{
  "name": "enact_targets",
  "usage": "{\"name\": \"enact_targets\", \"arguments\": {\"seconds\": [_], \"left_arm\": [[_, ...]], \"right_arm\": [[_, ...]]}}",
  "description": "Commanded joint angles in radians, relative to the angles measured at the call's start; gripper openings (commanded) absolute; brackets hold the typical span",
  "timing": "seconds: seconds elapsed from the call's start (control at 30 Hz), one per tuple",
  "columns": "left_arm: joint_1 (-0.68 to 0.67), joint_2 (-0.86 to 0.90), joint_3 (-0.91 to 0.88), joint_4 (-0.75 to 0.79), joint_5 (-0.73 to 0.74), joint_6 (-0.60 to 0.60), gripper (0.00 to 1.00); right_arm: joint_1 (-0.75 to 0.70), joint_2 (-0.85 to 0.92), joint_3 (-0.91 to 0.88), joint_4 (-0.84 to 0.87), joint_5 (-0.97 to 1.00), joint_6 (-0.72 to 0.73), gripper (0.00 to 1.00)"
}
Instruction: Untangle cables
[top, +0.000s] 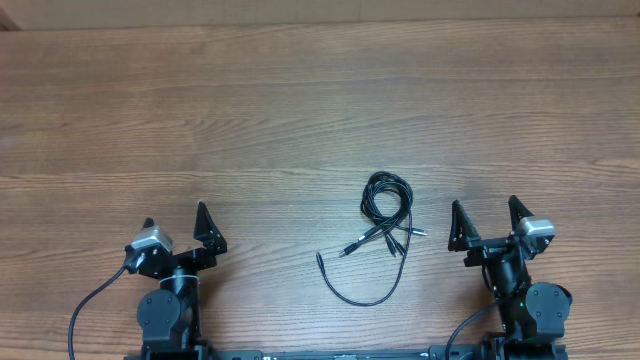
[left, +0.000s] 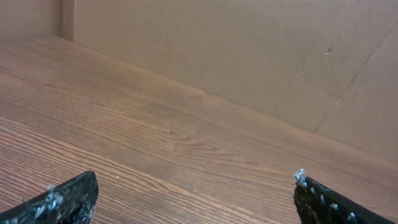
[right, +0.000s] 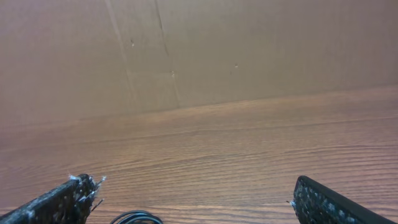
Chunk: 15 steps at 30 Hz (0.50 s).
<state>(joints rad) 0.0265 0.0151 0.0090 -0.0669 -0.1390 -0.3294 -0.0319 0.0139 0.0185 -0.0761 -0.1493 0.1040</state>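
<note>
The cables (top: 385, 215) are thin black cords lying tangled on the wooden table, right of centre. A tight bundle of loops sits at the top, plug tips stick out at mid-height, and one long strand curves down to the lower left. My left gripper (top: 177, 227) is open and empty at the front left, far from the cables. My right gripper (top: 486, 222) is open and empty just right of the cables. In the right wrist view (right: 193, 193) only the top of a cable loop (right: 135, 218) shows at the bottom edge. The left wrist view (left: 196, 199) shows bare table.
Thicker black wires (top: 85, 310) run from the arm bases at the front edge. A brown cardboard wall (right: 217, 50) stands along the far side of the table.
</note>
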Motion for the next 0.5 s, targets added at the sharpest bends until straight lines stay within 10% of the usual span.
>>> {"name": "enact_targets", "arguments": {"seconds": [0.0, 0.47], "left_arm": [[0.006, -0.011, -0.003, 0.000, 0.009, 0.026, 0.99], [0.006, -0.011, -0.003, 0.001, 0.008, 0.027, 0.99]], "right_arm": [[0.004, -0.011, -0.010, 0.003, 0.011, -0.003, 1.00], [0.004, -0.011, -0.010, 0.003, 0.011, -0.003, 1.00]]}}
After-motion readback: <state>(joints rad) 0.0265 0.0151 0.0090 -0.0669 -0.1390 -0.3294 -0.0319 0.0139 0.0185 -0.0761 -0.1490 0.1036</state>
